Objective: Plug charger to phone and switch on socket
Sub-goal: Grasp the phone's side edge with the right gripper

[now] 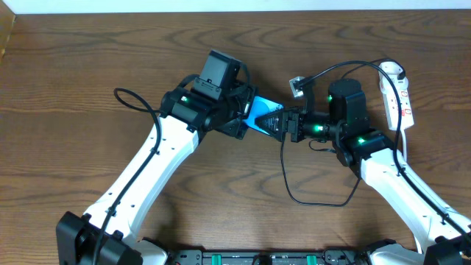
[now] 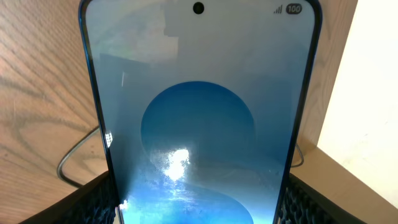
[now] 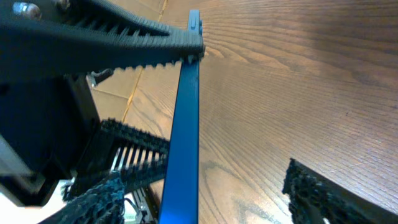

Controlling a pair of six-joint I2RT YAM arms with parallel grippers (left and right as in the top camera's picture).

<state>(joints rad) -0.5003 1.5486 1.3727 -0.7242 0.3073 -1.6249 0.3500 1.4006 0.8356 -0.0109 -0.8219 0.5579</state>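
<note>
Tabletop [image 1: 88,59] of brown wood fills my overhead view. The left arm [image 1: 147,169] comes in from the lower left and the right arm [image 1: 405,184] from the lower right, and they meet just right of centre. The socket [image 1: 398,92], a narrow white strip with red marks, lies near the right edge of the frame, well apart from both grippers.

The phone [image 1: 262,115] sits at centre frame between the two grippers, its cyan screen lit. The left gripper [image 1: 246,118] pinches it: on my left wrist view its ribbed fingers [image 2: 93,202] press on both long edges at the bottom of the frame. The right gripper [image 1: 283,125] faces the phone's free end. On my right wrist view its fingers [image 3: 320,193] stand spread with the phone's blue edge between them, and the lower-right one is clear of it.

The charger [image 1: 316,200] loops as a thin black cable below the right gripper. The white block just above the grippers is part of the right gripper. I cannot make out the plug tip.
</note>
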